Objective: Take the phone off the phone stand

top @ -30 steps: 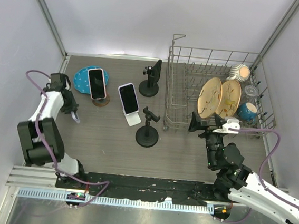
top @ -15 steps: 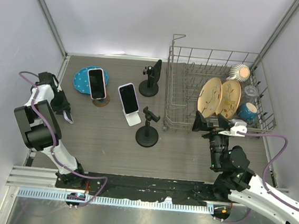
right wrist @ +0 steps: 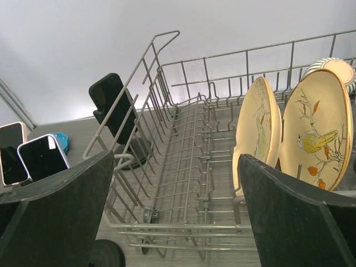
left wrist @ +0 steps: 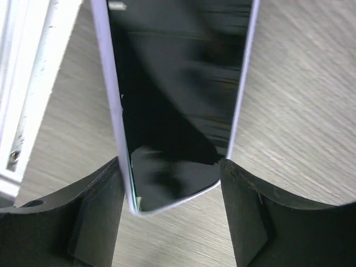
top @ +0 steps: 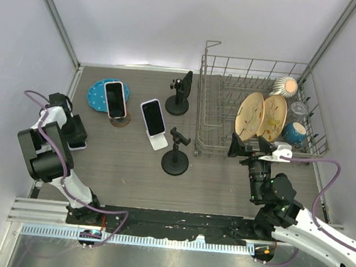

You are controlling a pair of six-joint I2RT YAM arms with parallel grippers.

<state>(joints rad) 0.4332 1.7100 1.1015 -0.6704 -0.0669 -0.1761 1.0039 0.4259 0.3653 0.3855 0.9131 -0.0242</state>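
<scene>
L claw (left wrist: pixel 169 178): one finger each side of the phone (left wrist: pixel 178 83) at its near end, parted to about its width. Can't tell whether pads press it or stand just off its edges. Claw is at far-left edge of worktop (left wrist: pixel 300 100), pointing down.

Phone: dark screen up, pale lilac rim. Appears to lie flat on worktop, off any stand. Long axis runs straight away from the claw, square to the finger line, so claw spans the short width only.

R claw (right wrist: pixel 175 161): wide open, empty. Faces dish rack (right wrist: pixel 183 139) w/ two painted plates (right wrist: pixel 261 133). Well apart from the phone, most of worktop between.

Also present: pink-cased phone (top: pixel 114 99) propped on a small stand next to blue plate (top: pixel 97 91); white phone (top: pixel 153 116) on white stand (top: pixel 159 142); two black clamp stands (top: pixel 176 155), black phone in the back one, front one empty.

Judgement: L arm far nearer, so this phone is its job. If pads are off, a straight lift clears it.
</scene>
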